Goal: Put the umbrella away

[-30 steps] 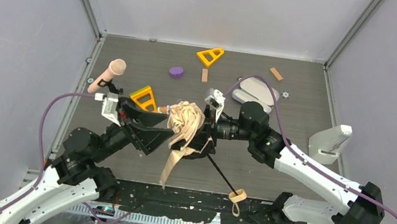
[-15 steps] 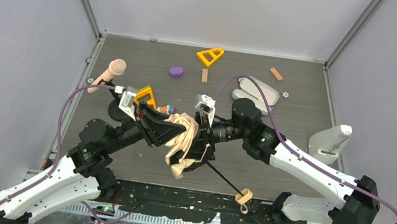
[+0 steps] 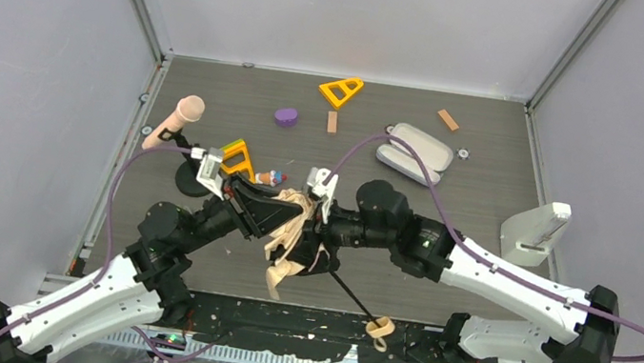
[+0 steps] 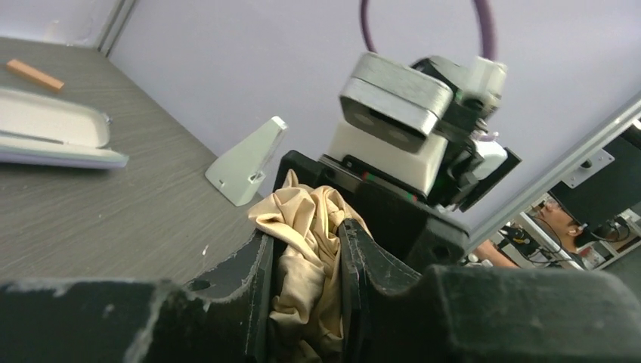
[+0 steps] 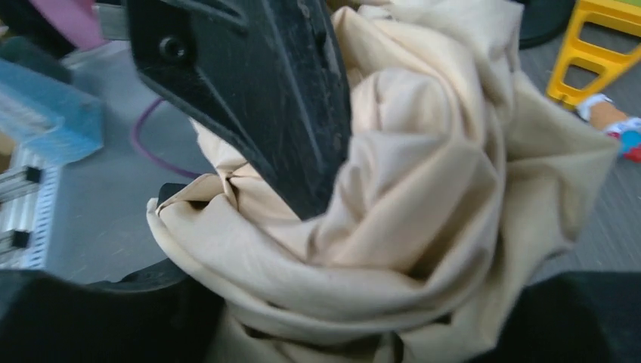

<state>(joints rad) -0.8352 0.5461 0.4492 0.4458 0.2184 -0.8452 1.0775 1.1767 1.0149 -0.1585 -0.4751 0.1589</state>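
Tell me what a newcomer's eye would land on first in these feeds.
The crumpled beige umbrella mid-table grabs attention, with the left claw pinching its fabric and the right claw crowding in from the opposite side. Its black shaft slants toward the near edge and ends in a tan handle. A pink-headed microphone stands out at the table's left side.

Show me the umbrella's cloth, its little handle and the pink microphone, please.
umbrella canopy [image 4: 306, 234]: left wrist view, on the bunched beige fabric.
umbrella handle [image 3: 381, 326]: top external view, on the tan end with its loop.
microphone [image 3: 190, 108]: top external view, on its pink head.
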